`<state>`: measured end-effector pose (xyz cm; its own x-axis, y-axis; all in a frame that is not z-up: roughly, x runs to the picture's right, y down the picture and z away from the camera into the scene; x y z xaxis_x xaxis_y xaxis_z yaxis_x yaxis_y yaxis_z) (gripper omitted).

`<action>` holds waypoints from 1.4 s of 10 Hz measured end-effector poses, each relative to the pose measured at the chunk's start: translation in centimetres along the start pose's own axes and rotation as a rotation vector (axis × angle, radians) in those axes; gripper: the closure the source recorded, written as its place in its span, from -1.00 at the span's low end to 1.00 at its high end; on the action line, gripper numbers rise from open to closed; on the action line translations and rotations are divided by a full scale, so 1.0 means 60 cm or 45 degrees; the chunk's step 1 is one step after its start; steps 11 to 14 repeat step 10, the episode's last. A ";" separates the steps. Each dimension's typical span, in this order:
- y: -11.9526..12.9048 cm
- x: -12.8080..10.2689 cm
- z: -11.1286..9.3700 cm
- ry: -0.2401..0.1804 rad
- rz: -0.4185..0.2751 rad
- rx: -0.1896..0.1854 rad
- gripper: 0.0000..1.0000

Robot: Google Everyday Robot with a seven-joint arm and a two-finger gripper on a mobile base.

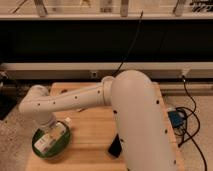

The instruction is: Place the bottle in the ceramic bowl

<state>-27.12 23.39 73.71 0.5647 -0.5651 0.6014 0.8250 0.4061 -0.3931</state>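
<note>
The green ceramic bowl (38, 149) sits at the front left corner of the wooden table (92, 135). My white arm reaches left across the table and bends down over the bowl. My gripper (50, 134) hangs just above the bowl's inside. A white elongated bottle (59, 129) with a pale cap at its far right end lies slanted at the gripper, over the bowl's far rim. Pale shapes lie inside the bowl under the gripper. I cannot tell whether the bottle is held or resting.
A black phone (115, 146) lies on the table to the right of the bowl, partly behind my arm. A blue object (175, 120) and black cables lie on the floor at the right. A dark shelf wall stands behind the table.
</note>
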 end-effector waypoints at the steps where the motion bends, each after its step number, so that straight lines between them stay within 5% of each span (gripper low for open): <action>1: 0.000 0.000 0.002 0.002 -0.001 0.000 0.00; 3: -0.001 0.002 0.005 0.004 0.000 0.003 -0.41; 5: -0.002 0.003 0.006 0.002 -0.007 0.009 -0.60; 14: 0.013 0.024 -0.007 -0.006 0.018 0.034 -0.60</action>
